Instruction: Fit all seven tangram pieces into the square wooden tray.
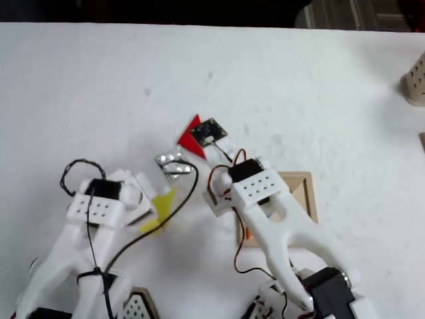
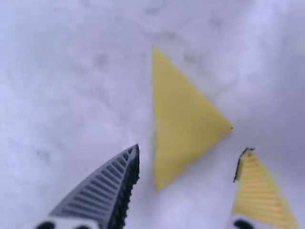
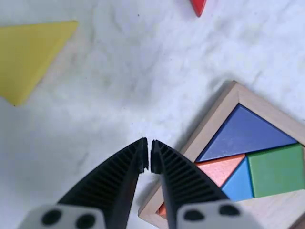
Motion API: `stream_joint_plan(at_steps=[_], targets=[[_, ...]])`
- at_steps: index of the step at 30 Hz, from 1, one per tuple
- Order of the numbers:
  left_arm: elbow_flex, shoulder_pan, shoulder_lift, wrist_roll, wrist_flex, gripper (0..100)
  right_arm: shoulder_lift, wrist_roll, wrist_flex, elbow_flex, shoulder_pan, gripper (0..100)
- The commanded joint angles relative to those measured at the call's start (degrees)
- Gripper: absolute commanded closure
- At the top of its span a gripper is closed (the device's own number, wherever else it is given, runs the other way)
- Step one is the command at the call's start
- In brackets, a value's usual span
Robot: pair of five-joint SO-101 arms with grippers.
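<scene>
A yellow triangle (image 2: pixel 183 119) lies flat on the white table between the fingers of my open left gripper (image 2: pixel 190 150), one finger on each side and neither touching it. It also shows in the high view as the yellow triangle (image 1: pixel 161 206) and in the right wrist view as the yellow triangle (image 3: pixel 28 52). My right gripper (image 3: pixel 147 155) is shut on nothing, just off the corner of the wooden tray (image 3: pixel 209 119). The tray holds a dark blue triangle (image 3: pixel 243 133), a green square (image 3: pixel 276 169), an orange piece (image 3: pixel 221 169) and a light blue piece (image 3: pixel 238 186). A red triangle (image 1: pixel 188 135) lies farther back.
The right arm (image 1: pixel 255 186) covers much of the tray (image 1: pixel 302 179) in the high view. A perforated wooden object (image 1: pixel 415 80) stands at the right edge, another (image 1: pixel 136 306) at the front. Black cable (image 1: pixel 179 206) trails past the yellow triangle.
</scene>
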Motion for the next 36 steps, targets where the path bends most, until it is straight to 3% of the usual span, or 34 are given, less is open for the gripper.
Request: stream_joint_plan(at_steps=[1, 11, 18, 21, 25, 36], targets=[[-1.1, 1.6, 3.3, -0.4, -2.5, 66, -2.7, 0.8, 0.0, -0.3, 0.1, 98.1], [-1.1, 2.4, 13.9, 4.5, -12.8, 67, -2.7, 0.8, 0.0, -0.3, 0.0, 98.1], [-2.3, 6.4, 16.0, 11.1, -13.0, 67, -2.7, 0.8, 0.0, -0.3, 0.0, 98.1], [-2.2, 7.9, 16.0, 14.4, -13.1, 72, -2.7, 0.8, 0.0, -0.3, 0.0, 98.1], [-2.1, 7.4, 16.0, 14.6, -12.7, 78, -2.7, 0.8, 0.0, -0.3, 0.0, 98.1], [-2.0, 7.4, 15.6, 15.0, -10.5, 79, -2.9, 0.8, 0.1, -0.3, -0.1, 98.1]])
